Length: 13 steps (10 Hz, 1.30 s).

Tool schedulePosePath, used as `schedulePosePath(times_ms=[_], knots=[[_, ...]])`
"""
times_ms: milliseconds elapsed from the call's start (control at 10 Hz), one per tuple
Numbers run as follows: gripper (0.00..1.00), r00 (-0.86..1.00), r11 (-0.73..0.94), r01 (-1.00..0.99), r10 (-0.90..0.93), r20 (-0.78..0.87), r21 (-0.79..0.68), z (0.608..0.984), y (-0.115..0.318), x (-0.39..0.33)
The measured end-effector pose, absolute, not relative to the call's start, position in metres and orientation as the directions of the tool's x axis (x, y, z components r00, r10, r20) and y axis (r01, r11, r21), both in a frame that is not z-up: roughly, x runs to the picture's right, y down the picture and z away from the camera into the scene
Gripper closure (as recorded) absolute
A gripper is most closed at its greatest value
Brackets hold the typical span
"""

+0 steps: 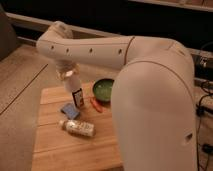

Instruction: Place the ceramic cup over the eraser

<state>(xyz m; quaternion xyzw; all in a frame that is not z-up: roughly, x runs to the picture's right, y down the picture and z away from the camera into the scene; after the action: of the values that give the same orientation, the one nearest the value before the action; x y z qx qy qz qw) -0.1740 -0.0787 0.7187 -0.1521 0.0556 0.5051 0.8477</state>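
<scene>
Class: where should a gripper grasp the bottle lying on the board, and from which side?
Across its middle, from above: the bottle lies on its side, round body narrow crosswise. The gripper, shut on the ceramic cup, hangs near the eraser.

My arm (95, 50) starts from the big white shoulder housing (155, 115) that fills the right half of the frame. From there it reaches across toward the upper left as one long, pale link. At the upper left the elbow joint (59, 32) bends sharply and the wrist (65, 62) drops straight down. The end effector (69, 76) hangs left of centre, pointing downward, with its fingers closed together.
</scene>
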Motion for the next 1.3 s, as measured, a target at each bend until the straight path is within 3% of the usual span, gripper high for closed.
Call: schedulePosePath(times_ms=[1300], knots=[[1.0, 0.427, 0.364, -0.899, 0.852, -0.302, -0.242, 0.768, -0.045, -0.152]])
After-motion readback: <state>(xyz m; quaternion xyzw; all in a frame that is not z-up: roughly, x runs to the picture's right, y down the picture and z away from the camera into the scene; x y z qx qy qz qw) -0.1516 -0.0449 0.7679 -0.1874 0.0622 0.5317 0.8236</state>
